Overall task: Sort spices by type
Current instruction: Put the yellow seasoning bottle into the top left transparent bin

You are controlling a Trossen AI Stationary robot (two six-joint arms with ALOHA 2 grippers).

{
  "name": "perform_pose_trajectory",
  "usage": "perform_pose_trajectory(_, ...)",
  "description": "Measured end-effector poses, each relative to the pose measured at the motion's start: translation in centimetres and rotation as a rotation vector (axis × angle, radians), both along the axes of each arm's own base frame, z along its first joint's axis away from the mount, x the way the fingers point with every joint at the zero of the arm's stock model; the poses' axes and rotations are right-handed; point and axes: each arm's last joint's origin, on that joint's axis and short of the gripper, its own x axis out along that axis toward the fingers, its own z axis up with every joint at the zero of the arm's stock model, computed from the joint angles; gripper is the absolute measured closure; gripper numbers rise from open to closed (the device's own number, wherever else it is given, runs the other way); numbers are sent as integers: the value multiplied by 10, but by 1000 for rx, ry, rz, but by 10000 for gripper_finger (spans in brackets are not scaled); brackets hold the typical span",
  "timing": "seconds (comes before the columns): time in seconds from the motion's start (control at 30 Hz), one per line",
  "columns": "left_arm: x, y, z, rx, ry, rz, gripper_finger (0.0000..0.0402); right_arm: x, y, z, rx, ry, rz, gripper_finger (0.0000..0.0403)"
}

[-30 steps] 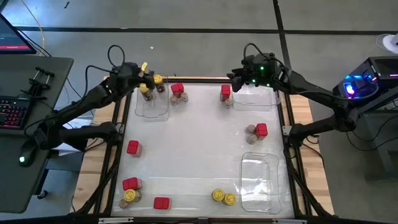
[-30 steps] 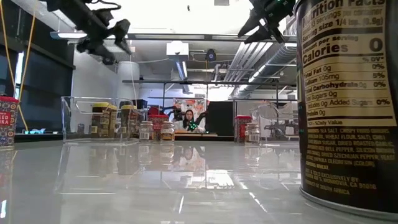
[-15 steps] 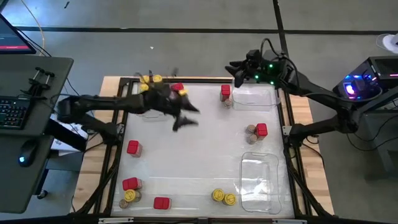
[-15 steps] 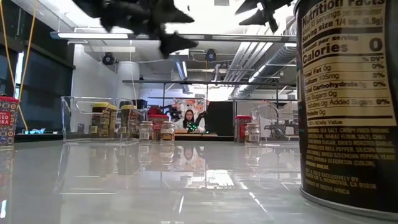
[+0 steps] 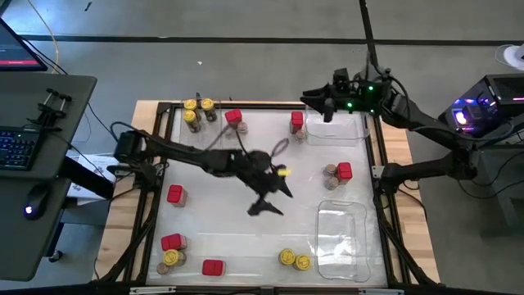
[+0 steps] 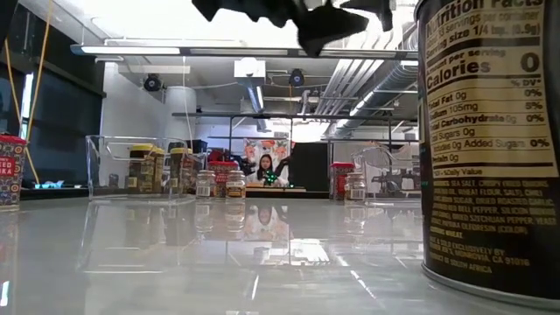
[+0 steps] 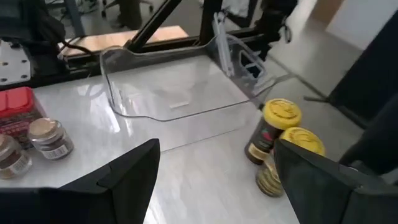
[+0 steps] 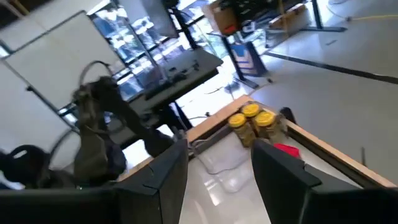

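The left gripper (image 5: 272, 197) hangs above the middle of the white table (image 5: 246, 238), its fingers wide apart and holding nothing. The right gripper (image 5: 315, 102) is at the far edge, over a clear tray (image 5: 337, 131); its fingers are apart, with nothing between them. Three yellow-lidded jars (image 5: 196, 112) stand at the far left corner, two more (image 5: 294, 260) at the near edge beside another clear tray (image 5: 342, 238). Red boxes (image 5: 174, 194) are scattered about (one near the left rail). A desk with a keyboard (image 5: 18, 147) stands left.

Grey concrete floor (image 5: 246, 57); dark desk (image 5: 37, 156) with keyboard (image 5: 16, 147); exposed ceiling pipes (image 6: 350, 83); bright overhead light.
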Motion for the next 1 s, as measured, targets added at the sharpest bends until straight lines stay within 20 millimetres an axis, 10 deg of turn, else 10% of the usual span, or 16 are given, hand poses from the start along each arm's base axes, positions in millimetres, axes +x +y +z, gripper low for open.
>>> perform_pose_trajectory(0.37, 15, -74, -41, -15, 76, -118, 102, -8, 10, 5, -70, 3, 33, 231)
perform_pose_trajectory(1.0, 10, -112, -56, 136, -28, -252, 102, -8, 10, 0, -40, 54, 26, 231)
